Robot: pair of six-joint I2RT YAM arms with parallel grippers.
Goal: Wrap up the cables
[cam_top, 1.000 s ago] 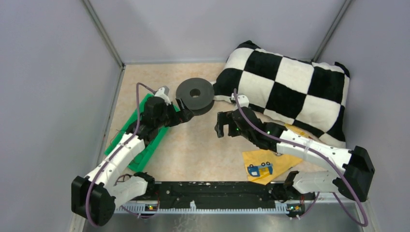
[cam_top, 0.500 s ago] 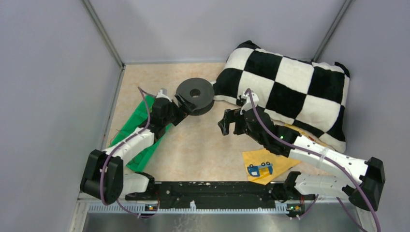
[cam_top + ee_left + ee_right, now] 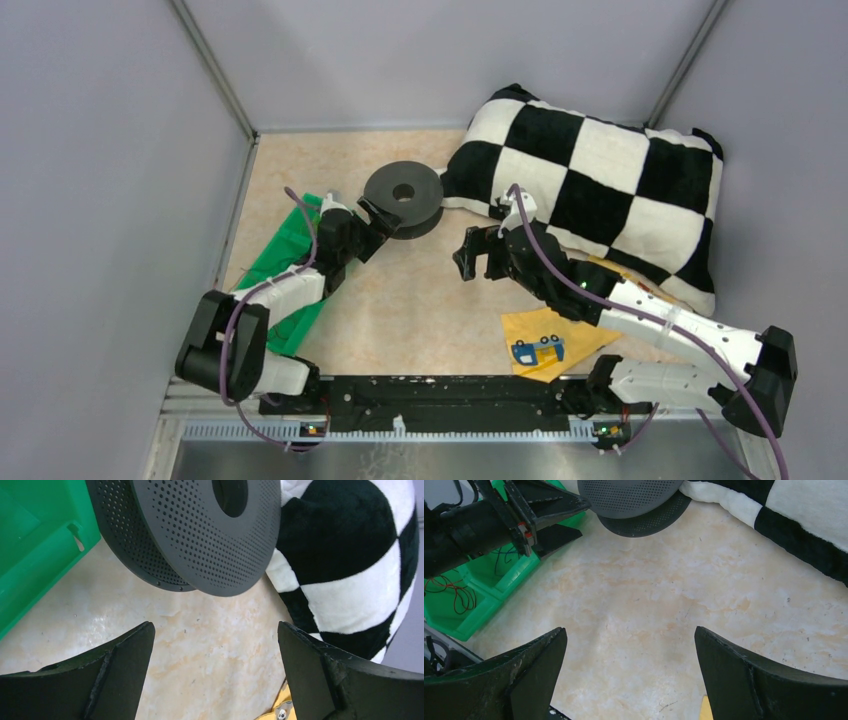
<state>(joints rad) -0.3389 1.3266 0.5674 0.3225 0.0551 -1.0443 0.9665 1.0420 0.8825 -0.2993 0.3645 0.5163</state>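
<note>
Approach step. Left claw spread wide, empty, just beside black spool on desk. Right claw also spread, empty. Gold cable not discernible anywhere. Next: locate cable, pinch end.

Top view: high above and behind the near edge, looking down across the whole counter. Left wrist: low, very close, facing the black spool and checkered pillow by the far edge. Right wrist: farther back, angled toward the far-left corner. Common to all three: spool, pillow, green bin.
</note>
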